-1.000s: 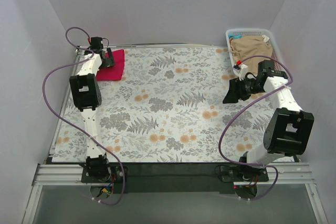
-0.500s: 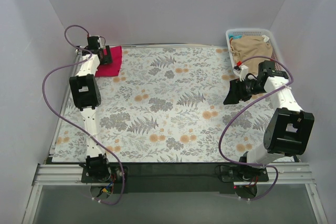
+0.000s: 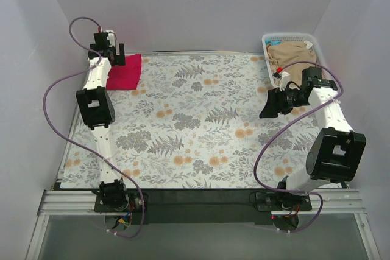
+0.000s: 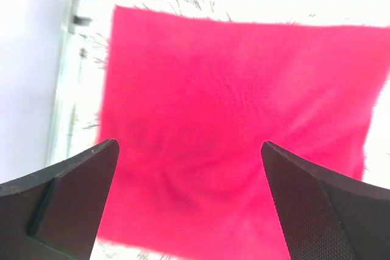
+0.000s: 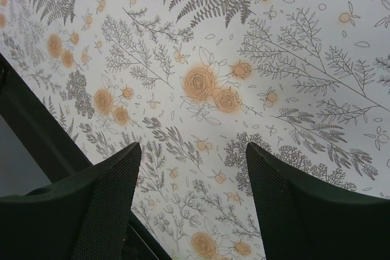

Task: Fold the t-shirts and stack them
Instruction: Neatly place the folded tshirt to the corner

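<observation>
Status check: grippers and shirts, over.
Left gripper open above folded pink shirt. Right gripper open, empty, over table. Tan shirt in basket. Nothing blocking.

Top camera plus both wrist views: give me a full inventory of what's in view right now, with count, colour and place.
pink t-shirt: one, crimson-pink, folded flat at the table's far left corner.
tan t-shirt: one, tan-beige, bunched in the basket.
basket: one, white lattice plastic, far right corner.
tablecloth: one, white with grey ferns and orange flowers, covering the table.
left gripper: one, black, open above the pink t-shirt.
right gripper: one, black, open over bare tablecloth near the basket.
</observation>
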Robot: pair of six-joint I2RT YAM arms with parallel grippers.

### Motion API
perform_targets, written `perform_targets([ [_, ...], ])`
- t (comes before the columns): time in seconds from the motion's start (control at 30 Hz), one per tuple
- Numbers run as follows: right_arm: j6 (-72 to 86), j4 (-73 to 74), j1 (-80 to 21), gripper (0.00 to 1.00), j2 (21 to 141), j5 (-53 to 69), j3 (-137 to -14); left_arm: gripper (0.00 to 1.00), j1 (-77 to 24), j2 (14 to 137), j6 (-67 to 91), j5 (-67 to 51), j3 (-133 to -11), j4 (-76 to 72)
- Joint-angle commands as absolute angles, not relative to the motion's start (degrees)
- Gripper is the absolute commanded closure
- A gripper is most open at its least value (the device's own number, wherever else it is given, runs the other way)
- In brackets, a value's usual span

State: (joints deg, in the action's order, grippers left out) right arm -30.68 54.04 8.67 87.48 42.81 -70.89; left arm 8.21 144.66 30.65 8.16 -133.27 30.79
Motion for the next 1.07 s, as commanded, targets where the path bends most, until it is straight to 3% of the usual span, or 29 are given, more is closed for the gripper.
perform_targets([
  [0.0, -31.8, 55.5, 9.0, 0.35, 84.6, 44.4, -74.4, 0.02, 8.4, 133.1, 28.7, 6.9, -135.2, 30.9],
  [0.23, -31.6, 56.0, 9.1, 0.34, 82.6, 43.5, -77.8, 0.02, 3.7, 116.8, 30.3, 0.1, -125.2, 38.0],
  [0.3, -31.5, 56.0, 9.1, 0.2, 82.3, 43.2, -78.4, 0.02, 2.5, 111.7, 31.6, -5.1, -122.7, 40.3],
  [0.47, -31.7, 55.9, 9.1, 0.02, 80.2, 41.3, -78.3, 0.02, 0.8, 103.0, 37.8, -11.6, -111.9, 47.6],
  [0.77, -32.3, 56.0, 9.0, 0.02, 72.6, 37.6, -69.4, 0.02, -6.6, 78.9, 38.9, -13.8, -74.7, 42.1],
  [1.03, -32.8, 56.2, 9.0, 0.02, 64.6, 35.5, -62.0, 0.02, -8.4, 66.2, 41.0, -13.4, -59.3, 41.3],
])
